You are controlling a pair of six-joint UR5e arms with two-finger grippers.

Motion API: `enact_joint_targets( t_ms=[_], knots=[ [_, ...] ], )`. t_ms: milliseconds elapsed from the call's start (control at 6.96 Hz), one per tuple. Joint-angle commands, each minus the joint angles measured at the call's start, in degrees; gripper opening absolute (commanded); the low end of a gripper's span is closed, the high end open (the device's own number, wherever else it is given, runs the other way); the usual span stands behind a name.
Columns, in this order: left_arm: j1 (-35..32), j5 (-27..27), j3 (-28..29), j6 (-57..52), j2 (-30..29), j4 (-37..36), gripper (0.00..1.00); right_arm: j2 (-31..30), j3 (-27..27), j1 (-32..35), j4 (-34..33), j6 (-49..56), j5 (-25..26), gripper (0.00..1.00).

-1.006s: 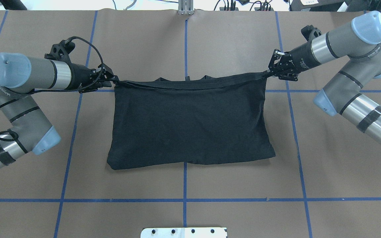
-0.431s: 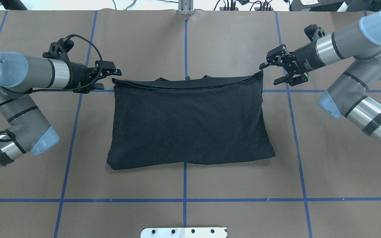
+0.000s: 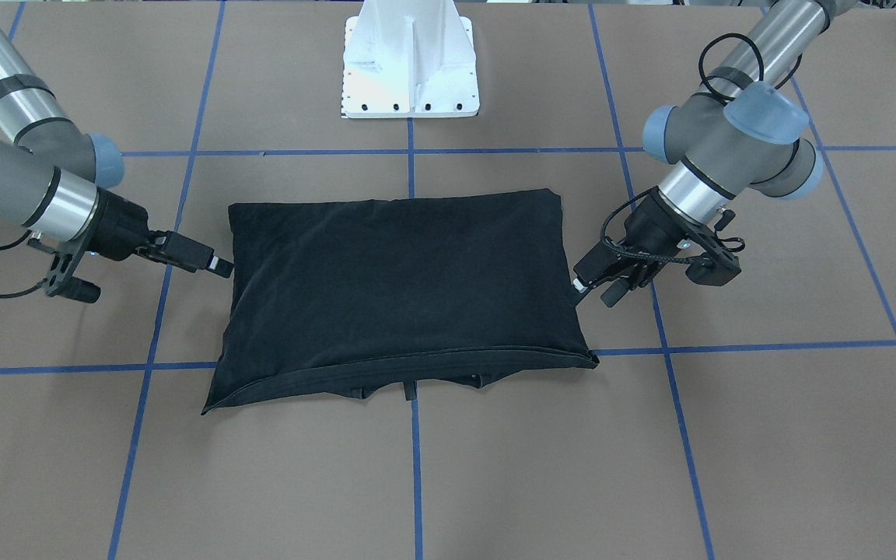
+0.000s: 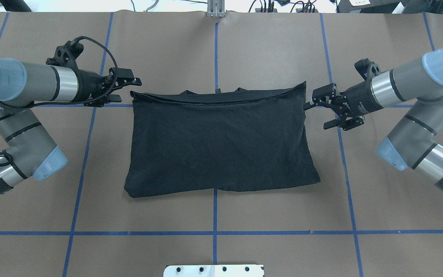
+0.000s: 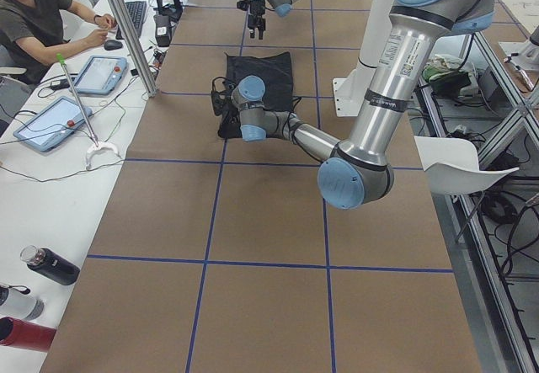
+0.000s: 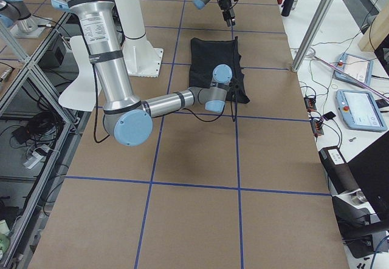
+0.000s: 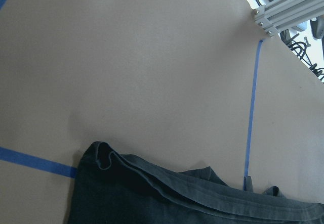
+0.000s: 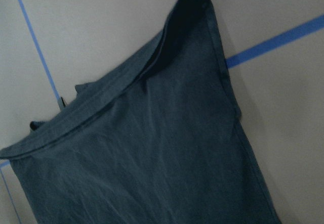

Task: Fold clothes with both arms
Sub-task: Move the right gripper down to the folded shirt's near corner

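Note:
The clothes are one black T-shirt [image 4: 221, 146], folded into a flat rectangle in the middle of the brown table, its doubled hem along the far edge. My left gripper [image 4: 126, 90] hovers open just off the shirt's far left corner and holds nothing. My right gripper [image 4: 318, 113] is open beside the shirt's right edge, a little nearer me than the far right corner, and is also empty. In the front-facing view the T-shirt [image 3: 401, 272] lies between the left gripper [image 3: 594, 286] and the right gripper [image 3: 215, 263]. Both wrist views show cloth [image 7: 152, 193] [image 8: 152, 158] and table.
Blue tape lines [image 4: 214, 231] grid the brown table cover. The white base plate [image 3: 409, 70] stands at my side of the table. In the exterior left view, a seated person [image 5: 34, 19], tablets [image 5: 50, 120] and bottles [image 5: 46, 265] are on a side bench.
Both grippers opened and let go of the shirt's far corners, and the edge dropped flat. The right gripper then moved toward me along the shirt's right edge; the left drew back slightly.

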State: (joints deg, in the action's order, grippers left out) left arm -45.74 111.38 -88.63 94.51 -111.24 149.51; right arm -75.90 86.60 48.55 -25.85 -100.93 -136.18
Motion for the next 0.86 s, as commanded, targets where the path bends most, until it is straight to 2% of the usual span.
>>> enact_joint_targets(
  t_ms=[0,144,575,719],
  knots=[
    [-0.05,-0.11,-3.63,0.24,-0.03,-4.28,1.0,-6.17,3.84,-7.38,-0.08,-0.06,4.5,1.0],
    [0.03,-0.2,-5.65,0.24,-0.03,-6.84,1.0,-7.32,3.84,-10.64,-0.17,-0.06,7.39,1.0],
    [0.12,-0.28,-6.38,0.33,-0.12,-7.13,1.0,-8.56,4.54,-11.8,-0.26,0.03,7.51,1.0],
    [0.12,-0.29,-6.64,0.24,-0.03,-7.13,1.0,-8.47,4.63,-12.07,-0.26,-0.06,7.51,0.96]
  ],
)
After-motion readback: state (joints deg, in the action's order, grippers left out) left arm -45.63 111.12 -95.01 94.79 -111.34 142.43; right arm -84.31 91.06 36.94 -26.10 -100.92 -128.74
